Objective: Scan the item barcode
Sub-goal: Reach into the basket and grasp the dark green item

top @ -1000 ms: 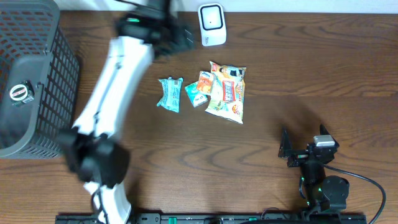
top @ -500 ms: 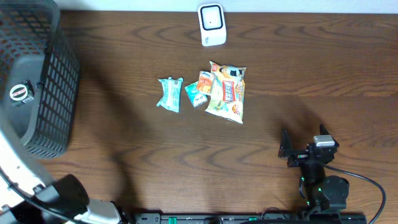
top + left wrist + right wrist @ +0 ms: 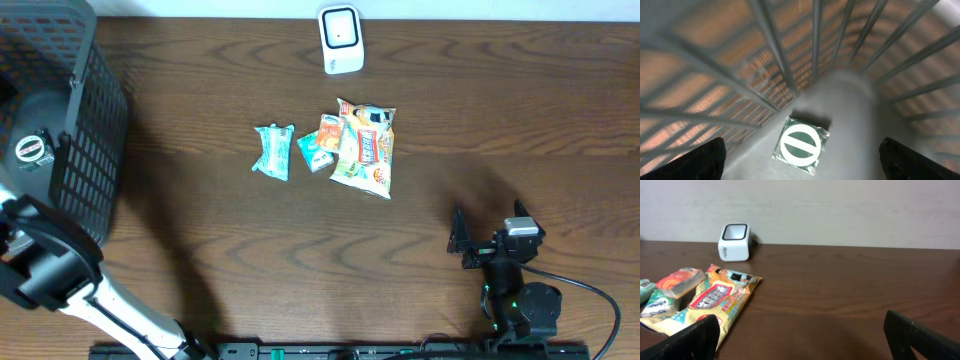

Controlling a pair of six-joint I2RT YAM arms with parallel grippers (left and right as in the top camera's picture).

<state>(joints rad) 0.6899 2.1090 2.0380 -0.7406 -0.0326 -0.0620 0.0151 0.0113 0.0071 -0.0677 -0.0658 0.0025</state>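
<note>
Swung away from the scanner (image 3: 341,39), the left arm (image 3: 50,275) that a second ago reached up beside it now hangs over the basket (image 3: 95,150) far to the scanner's left. The packets have not shifted. The left gripper (image 3: 801,165) is released: its fingertips (image 3: 682,160) stand wide apart over the basket floor with nothing between them. Below lies a small square packet (image 3: 802,145) with a round green-and-white label. The right gripper (image 3: 802,339) rests well in front of the scanner and to its right, also spread and empty.

The goods not yet in the basket lie on the table (image 3: 480,110) just in front of the scanner. The snack bag (image 3: 367,150) is probably light, soft and crinkly, with a slick film that could slide between the fingers. A pinch on a sealed edge looks safest, leaving the flat faces uncovered. No barcode shows on any upward face, so the bag may need turning.

By count:
- one scanner
- one basket
- one packet inside the basket
- four on the table, as far as I can tell: the snack bag, a teal packet (image 3: 273,150), an orange pack (image 3: 330,130), and a teal-and-white pack (image 3: 313,152) touching it
</note>
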